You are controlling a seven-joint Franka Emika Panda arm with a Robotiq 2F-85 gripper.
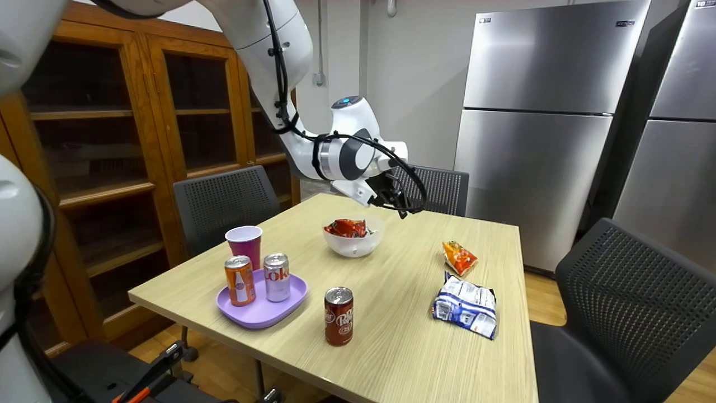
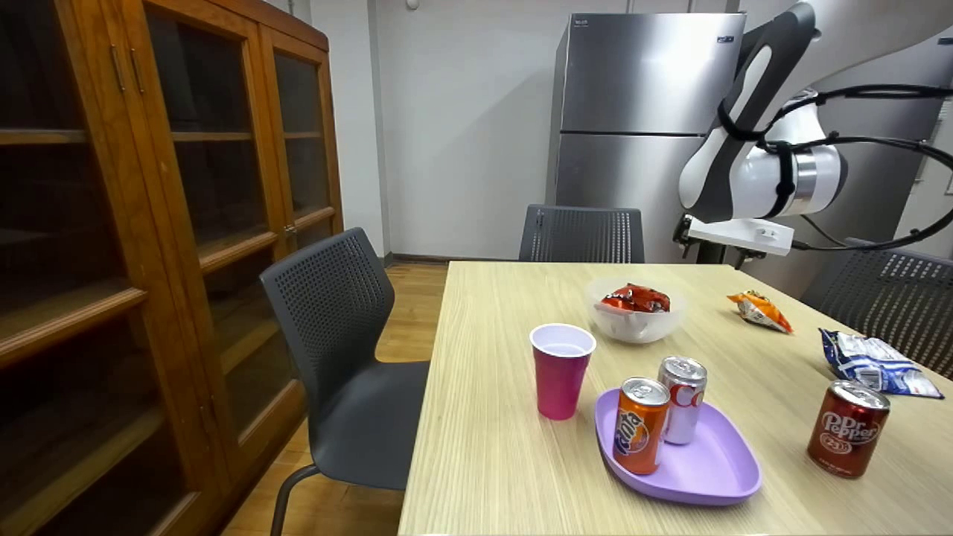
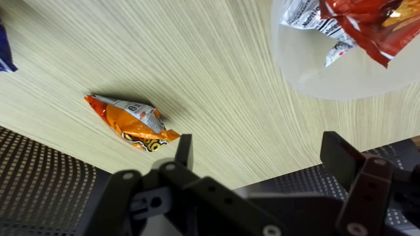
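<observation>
My gripper (image 3: 258,141) is open in the wrist view, with nothing between its fingers. It hangs above the far part of the table in an exterior view (image 1: 401,202). In the wrist view an orange snack bag (image 3: 134,121) lies on the table near the left fingertip. The white bowl (image 3: 341,83) is at upper right and holds a red snack bag (image 3: 370,26) and a white wrapper piece (image 3: 311,19). The bowl also shows in both exterior views (image 1: 352,246) (image 2: 633,326). A blue and white bag (image 1: 465,307) lies nearer than the orange bag (image 1: 460,257).
A purple tray (image 1: 257,318) holds an orange Fanta can (image 2: 640,428) and a silver Coke can (image 1: 277,278). A magenta cup (image 2: 562,376) stands beside the tray. A Dr Pepper can (image 1: 339,317) stands on the table (image 1: 391,280). Chairs (image 1: 637,296) surround the table.
</observation>
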